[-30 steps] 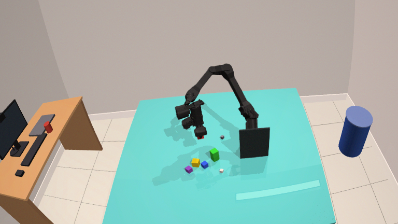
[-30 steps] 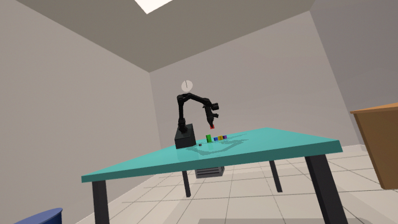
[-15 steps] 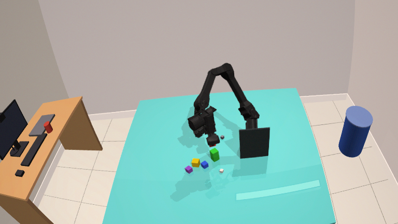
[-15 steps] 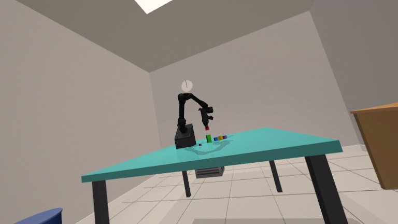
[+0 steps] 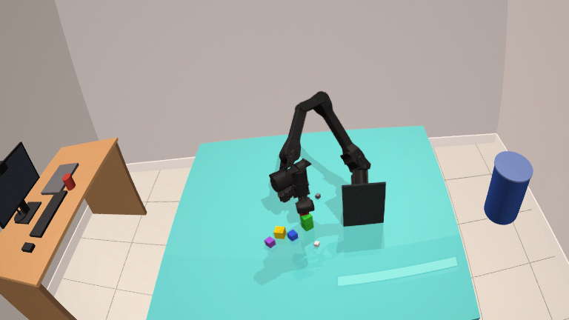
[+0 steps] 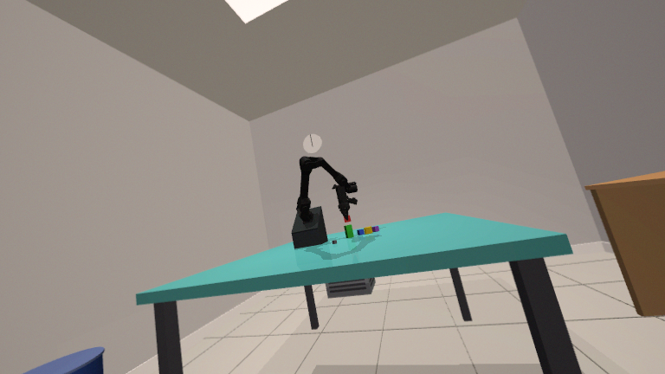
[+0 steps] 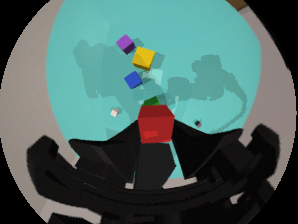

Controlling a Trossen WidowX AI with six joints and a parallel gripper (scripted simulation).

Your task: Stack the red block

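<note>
Top: gripper hanging right over green tower, clamped on red block, barely visible under fingers. Yellow block, blue block, purple block just beside tower on table.
Exterior: red block above tower, small gap showing.
Wrist: red block between the fingers, green edge peeking past it.

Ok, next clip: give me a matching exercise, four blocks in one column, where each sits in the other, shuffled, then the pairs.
Things:
1. red block
2. green tower
3. yellow block
4. purple block

Places:
A. on the table, between the purple and blue blocks
B. held in the jaws, just above the tower
C. on the table, at the end of the row farthest from the tower
D. standing upright on the table, under the gripper

Pairs: 1-B, 2-D, 3-A, 4-C
</note>
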